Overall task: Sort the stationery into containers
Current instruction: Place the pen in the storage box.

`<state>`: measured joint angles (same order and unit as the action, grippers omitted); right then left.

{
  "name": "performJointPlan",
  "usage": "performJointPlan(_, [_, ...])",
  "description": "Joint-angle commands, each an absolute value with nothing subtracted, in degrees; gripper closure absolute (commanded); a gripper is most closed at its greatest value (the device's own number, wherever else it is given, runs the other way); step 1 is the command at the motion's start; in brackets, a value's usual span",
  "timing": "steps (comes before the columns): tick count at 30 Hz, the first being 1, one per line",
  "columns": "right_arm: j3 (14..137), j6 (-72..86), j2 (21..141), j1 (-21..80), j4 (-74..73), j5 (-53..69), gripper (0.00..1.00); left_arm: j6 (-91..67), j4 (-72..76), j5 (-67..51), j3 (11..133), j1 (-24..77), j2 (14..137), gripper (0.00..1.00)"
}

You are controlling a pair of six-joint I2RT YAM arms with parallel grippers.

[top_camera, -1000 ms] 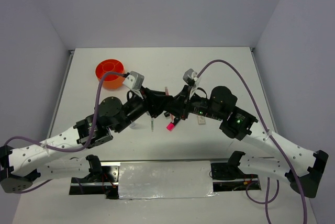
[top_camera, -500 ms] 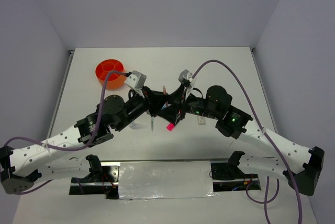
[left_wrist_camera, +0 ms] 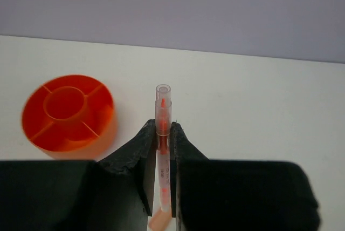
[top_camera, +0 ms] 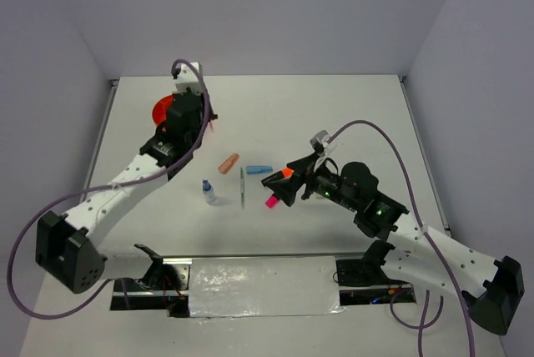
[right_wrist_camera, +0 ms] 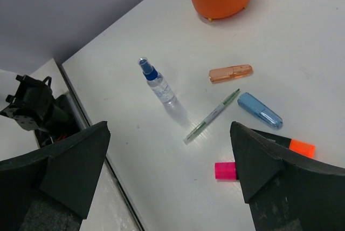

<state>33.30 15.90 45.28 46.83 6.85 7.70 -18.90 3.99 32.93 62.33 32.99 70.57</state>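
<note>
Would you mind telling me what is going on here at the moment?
The left gripper is shut on an orange pen, held near the orange organiser. The right gripper hangs open above the table, where a bottle, a green pen, a salmon piece, a light-blue piece and two highlighters lie unsorted.

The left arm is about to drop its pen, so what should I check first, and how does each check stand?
1. Left gripper shut on the orange pen: ok.
2. Pen above the orange organiser: not ok; the left wrist view shows the organiser off to the pen's left.
3. Organiser compartments free: ok, all look empty.
4. Right gripper open and holding nothing: ok.
5. Right gripper away from the organiser: ok, near the green pen and pink-capped highlighter.
</note>
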Motion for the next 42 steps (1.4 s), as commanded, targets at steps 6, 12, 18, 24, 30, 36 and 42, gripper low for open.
performJointPlan(6, [30.1, 18.4, 37.6, 46.8, 10.1, 8.3, 0.00, -10.6, 27.9, 30.5, 67.2, 15.4, 83.9, 1.00])
performJointPlan(12, [29.4, 17.4, 36.0, 46.8, 8.3, 9.1, 0.00, -11.2, 32.6, 28.4, 68.6, 9.7, 89.9, 1.00])
performJointPlan(18, [30.1, 17.1, 39.0, 46.8, 9.0, 12.2, 0.00, -11.2, 37.3, 25.7, 66.6, 6.0, 91.8, 1.00])
performJointPlan(24, [30.1, 17.3, 41.5, 46.8, 10.5, 13.0, 0.00, -10.7, 39.6, 25.3, 65.7, 5.4, 95.3, 0.98])
performJointPlan(30, [30.5, 17.1, 43.1, 46.8, 11.0, 12.7, 0.00, -12.4, 40.4, 25.3, 64.2, 5.4, 97.5, 0.95])
performJointPlan(36, [29.8, 17.3, 43.9, 46.8, 12.0, 12.8, 0.00, -13.5, 41.4, 27.2, 61.6, 5.4, 98.4, 0.72])
performJointPlan(42, [29.8, 16.9, 43.5, 46.8, 11.9, 11.8, 0.00, -16.0, 41.7, 28.0, 58.5, 5.4, 97.2, 0.25])
